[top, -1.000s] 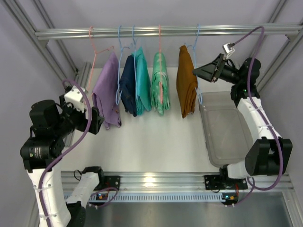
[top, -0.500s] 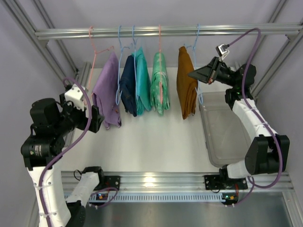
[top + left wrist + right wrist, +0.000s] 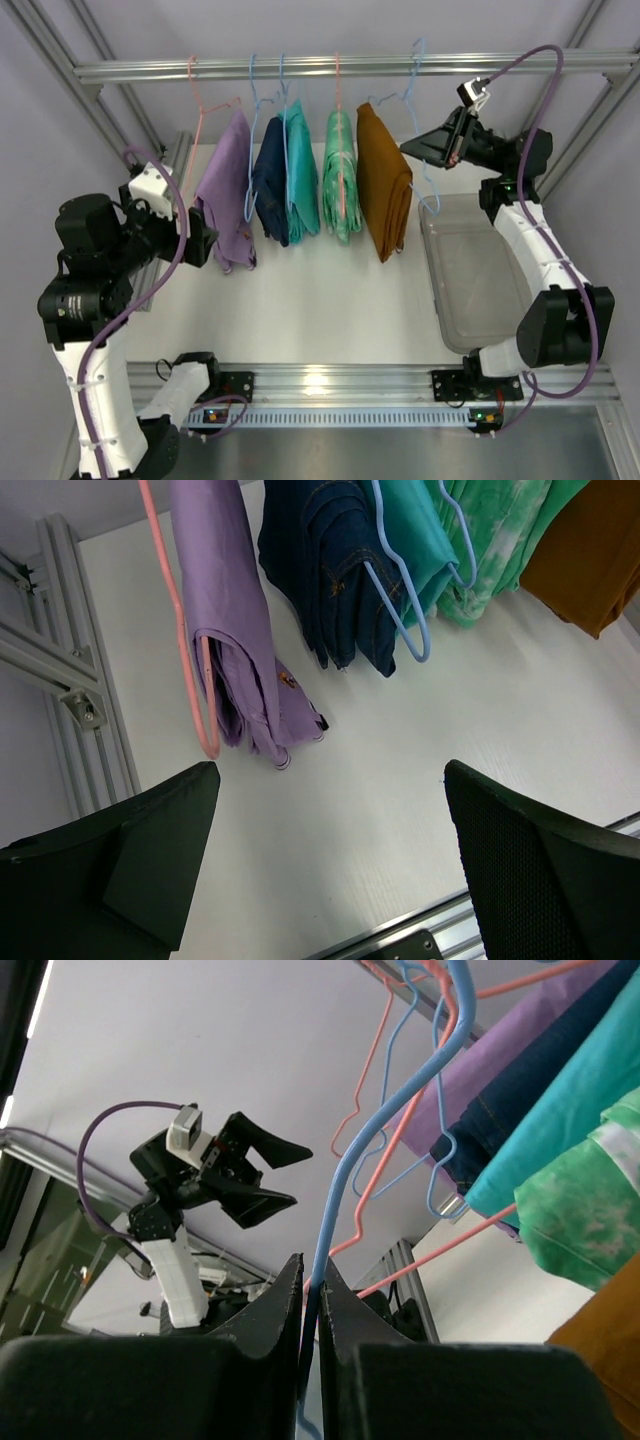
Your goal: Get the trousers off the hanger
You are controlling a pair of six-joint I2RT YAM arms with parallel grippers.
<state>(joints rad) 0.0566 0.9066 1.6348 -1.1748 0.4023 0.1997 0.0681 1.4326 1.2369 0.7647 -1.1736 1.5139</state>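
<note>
The rust-orange trousers hang folded over a blue wire hanger at the right end of the row. My right gripper is shut on that hanger's wire, and the wrist view shows the blue hanger pinched between the two black fingers of the right gripper. The mint-green trousers hang on a pink hanger just left of the orange pair. My left gripper stands open low beside the lilac pair. In its own view the left gripper holds nothing, over bare table.
Lilac trousers, a navy denim pair and a teal pair hang on the metal rail. A clear plastic bin sits on the table at the right. Aluminium frame posts stand on both sides.
My right gripper has closed on the blue hanger's wire. The hanger has risen slightly and turned, and the orange trousers have swung left toward the mint-green pair. The left arm has shifted only slightly.
</note>
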